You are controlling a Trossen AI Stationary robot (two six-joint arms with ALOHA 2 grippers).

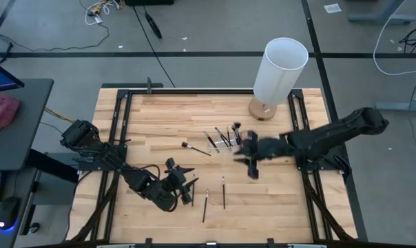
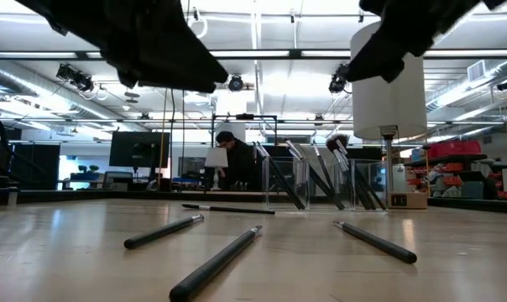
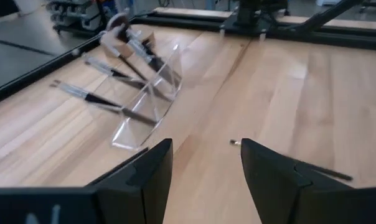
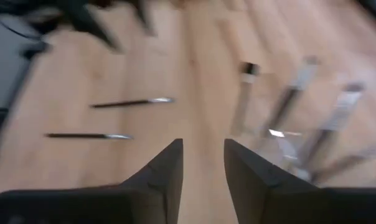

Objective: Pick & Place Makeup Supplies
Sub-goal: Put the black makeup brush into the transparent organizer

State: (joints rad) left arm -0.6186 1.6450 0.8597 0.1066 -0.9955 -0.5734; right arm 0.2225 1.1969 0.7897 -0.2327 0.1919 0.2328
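Note:
Several makeup brushes stand slanted in a clear plastic holder (image 1: 223,138) at the table's middle, also seen as the holder (image 3: 144,93). One brush (image 1: 195,148) lies flat just left of it. Three more brushes (image 1: 204,204) (image 1: 223,193) lie near the front edge and show as thin dark sticks (image 4: 132,102) (image 4: 88,135). My left gripper (image 1: 187,189) (image 3: 206,146) hovers open beside those three, with nothing between its fingers. My right gripper (image 1: 249,162) (image 4: 203,146) hangs open above the table, just right of and nearer than the holder, holding nothing.
A tall white cylinder lamp (image 1: 280,69) stands on a round wooden base at the table's far right. Black rails (image 1: 118,131) run along the table's left and right sides. Bare wood lies at the near right (image 1: 277,207).

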